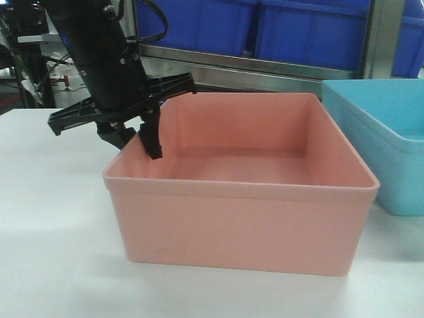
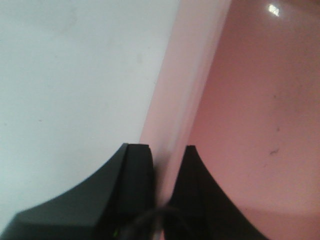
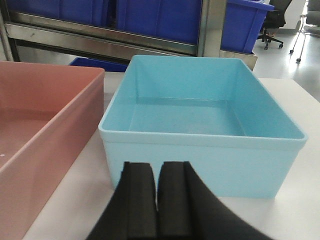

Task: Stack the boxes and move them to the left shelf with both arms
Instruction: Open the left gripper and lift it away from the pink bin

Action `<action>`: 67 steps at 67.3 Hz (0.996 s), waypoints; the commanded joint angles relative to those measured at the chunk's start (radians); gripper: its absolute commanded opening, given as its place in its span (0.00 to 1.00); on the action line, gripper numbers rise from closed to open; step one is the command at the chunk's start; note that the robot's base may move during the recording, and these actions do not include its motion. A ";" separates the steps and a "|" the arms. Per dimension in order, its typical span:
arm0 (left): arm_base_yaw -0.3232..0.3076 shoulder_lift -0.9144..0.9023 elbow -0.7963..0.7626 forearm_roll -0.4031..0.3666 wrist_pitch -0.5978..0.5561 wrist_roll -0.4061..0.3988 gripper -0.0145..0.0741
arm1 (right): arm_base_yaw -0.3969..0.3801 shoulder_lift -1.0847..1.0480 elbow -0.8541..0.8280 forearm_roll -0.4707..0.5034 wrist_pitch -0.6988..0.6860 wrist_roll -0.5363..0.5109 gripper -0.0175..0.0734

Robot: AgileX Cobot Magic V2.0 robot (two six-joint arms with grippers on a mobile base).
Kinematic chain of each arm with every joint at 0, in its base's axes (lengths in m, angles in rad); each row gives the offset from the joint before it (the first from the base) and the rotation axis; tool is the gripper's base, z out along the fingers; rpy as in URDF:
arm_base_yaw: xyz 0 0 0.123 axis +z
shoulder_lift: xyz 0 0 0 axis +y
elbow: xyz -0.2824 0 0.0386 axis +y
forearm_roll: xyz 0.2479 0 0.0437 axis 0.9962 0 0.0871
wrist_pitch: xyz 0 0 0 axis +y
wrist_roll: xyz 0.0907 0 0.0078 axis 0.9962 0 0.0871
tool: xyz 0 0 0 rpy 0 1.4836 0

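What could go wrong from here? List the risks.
Left tool straddles just one wall of the pink box, so a lift could tip it. Right tool is shut facing the turquoise box, so moving forward could shove it.

This looks like a warehouse-style workroom or robotics lab. Behind the white worktable stands a steel rack loaded with dark blue storage crates. Beyond it a wheeled office chair sits on a pale smooth floor, and cabled equipment crowds the left edge
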 commanded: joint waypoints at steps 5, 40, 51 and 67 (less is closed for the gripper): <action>-0.002 -0.036 -0.024 -0.017 -0.072 -0.069 0.16 | -0.004 -0.021 -0.019 -0.004 -0.096 -0.008 0.25; 0.019 -0.045 -0.030 -0.019 0.011 0.047 0.65 | -0.004 -0.021 -0.019 -0.004 -0.096 -0.008 0.25; 0.019 -0.110 -0.030 -0.021 0.038 0.118 0.72 | -0.004 -0.021 -0.019 -0.004 -0.096 -0.008 0.25; 0.046 -0.312 -0.030 0.028 0.142 0.328 0.60 | -0.004 -0.021 -0.019 -0.004 -0.096 -0.008 0.25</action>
